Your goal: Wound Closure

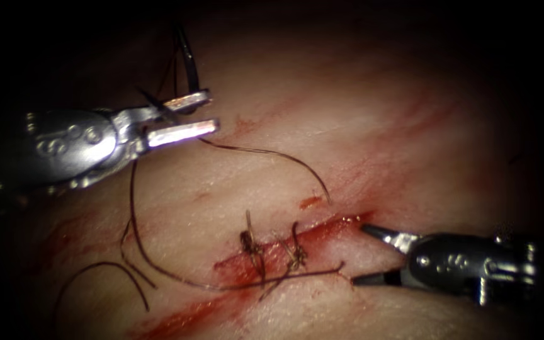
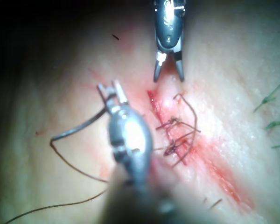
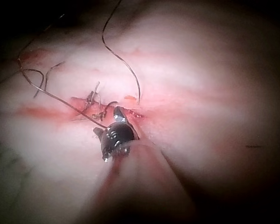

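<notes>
Your left tool (image 1: 184,116) sits over the tissue (image 1: 360,126), up and left of the cut (image 1: 284,249), well apart from it. Its jaws look slightly parted, and the needle (image 1: 187,60) is at the upper one, near one end of its curve. Whether it's actually clamped there, I can't tell. The needle arcs up and away from the jaws, clear of the tissue, not in it. In the left wrist view it curves off sideways from the tool (image 2: 113,91) as a grey arc (image 2: 77,128).

Thread (image 1: 272,154) runs from the left jaws rightward, dropping to the tissue just above the cut's right end. More thread loops down the left side and crosses the cut low.

Your right tool (image 1: 363,255) is at the cut's right end, jaws wide open, holding nothing. One tip is at the cut's end, the other lies near the thread end.

Two stitches (image 1: 272,252) cross the cut mid-length. Red fluid (image 1: 177,321) runs along it.

Key relation: the needle lies far up-left from the right tool, long axis roughly upright. The left tool is far nearer to it.
</notes>
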`<state>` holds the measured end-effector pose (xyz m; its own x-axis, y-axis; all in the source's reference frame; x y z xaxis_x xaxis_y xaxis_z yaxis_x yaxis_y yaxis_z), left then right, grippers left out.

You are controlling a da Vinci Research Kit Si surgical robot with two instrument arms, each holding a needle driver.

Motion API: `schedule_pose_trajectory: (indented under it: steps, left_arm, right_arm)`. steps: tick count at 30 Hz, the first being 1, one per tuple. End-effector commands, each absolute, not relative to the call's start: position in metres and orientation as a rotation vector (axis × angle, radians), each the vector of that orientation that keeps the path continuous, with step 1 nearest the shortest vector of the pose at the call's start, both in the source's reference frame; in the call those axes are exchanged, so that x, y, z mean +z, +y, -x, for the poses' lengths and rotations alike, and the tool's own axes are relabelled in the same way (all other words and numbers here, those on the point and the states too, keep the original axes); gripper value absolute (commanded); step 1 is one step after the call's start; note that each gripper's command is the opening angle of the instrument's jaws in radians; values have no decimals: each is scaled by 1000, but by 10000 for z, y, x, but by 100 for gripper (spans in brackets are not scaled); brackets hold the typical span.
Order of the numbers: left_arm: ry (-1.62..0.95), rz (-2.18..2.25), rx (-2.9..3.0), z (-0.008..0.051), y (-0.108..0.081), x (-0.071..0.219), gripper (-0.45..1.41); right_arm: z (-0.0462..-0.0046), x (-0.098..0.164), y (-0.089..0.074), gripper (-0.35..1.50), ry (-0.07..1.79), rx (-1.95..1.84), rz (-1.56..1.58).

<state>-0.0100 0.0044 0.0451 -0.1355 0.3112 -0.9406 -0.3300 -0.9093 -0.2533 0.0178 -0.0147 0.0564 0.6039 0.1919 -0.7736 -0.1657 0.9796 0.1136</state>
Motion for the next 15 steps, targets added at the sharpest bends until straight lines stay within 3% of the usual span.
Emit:
schedule_pose_trajectory:
  steps: [1, 15]
  left_arm:
    - [19, 1729, 2091, 104, 42, 456, -45]
    - [19, 1728, 2091, 104, 41, 455, -45]
  right_arm:
    - [-190, 577, -155, 148, 894, 195, -34]
    - [-202, 604, -177, 138, 870, 124, -66]
